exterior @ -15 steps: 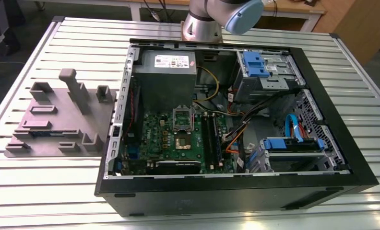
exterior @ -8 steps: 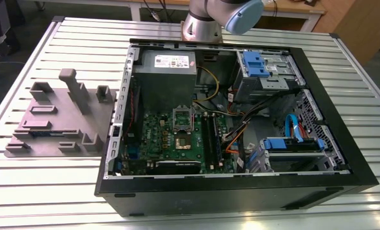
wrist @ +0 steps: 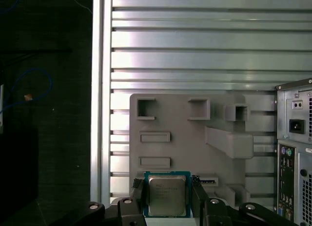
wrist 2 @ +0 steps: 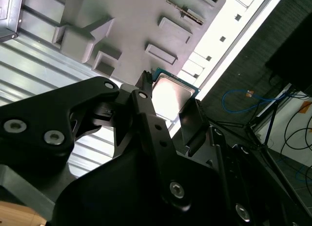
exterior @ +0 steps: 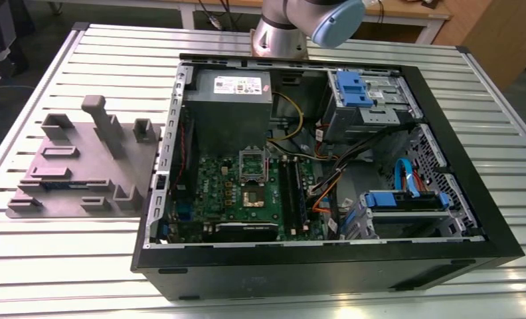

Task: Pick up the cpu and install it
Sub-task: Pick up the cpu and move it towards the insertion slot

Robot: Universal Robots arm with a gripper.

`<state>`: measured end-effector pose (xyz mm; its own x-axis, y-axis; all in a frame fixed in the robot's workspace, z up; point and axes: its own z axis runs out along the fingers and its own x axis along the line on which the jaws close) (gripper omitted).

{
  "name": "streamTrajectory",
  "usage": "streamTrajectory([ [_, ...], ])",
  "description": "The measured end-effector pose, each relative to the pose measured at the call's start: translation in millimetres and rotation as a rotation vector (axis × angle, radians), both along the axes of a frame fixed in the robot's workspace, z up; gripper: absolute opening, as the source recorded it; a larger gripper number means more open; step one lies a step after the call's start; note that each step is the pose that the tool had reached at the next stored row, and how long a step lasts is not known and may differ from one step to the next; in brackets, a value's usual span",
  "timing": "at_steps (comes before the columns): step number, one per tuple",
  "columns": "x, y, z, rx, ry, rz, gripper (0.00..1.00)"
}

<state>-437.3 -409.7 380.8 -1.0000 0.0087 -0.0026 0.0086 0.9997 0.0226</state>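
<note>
Gripper (wrist: 167, 199) fingers (wrist: 138, 191) clamped on opposite edges of the cpu (wrist: 167, 194), seen in both wrist views. Cpu is held in the air above the grey fixture (wrist: 195, 153). Fixture sits near the slatted table's (exterior: 59, 266) edge on the exterior view's left, beside the open PC case (exterior: 334, 272).

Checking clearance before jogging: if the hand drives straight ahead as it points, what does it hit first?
Probably the grey fixture beneath the cpu the hand grips; depth unclear.

In the second wrist view the cpu (wrist 2: 171, 92) is partly hidden by the gripper (wrist 2: 168, 100); the arm (exterior: 285, 30) is cut off.
</note>
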Motion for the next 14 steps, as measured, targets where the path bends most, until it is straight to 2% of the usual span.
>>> streamTrajectory([
  [14,8.1,0.0,0.0,0.0000,0.0039,0.000,0.47],
])
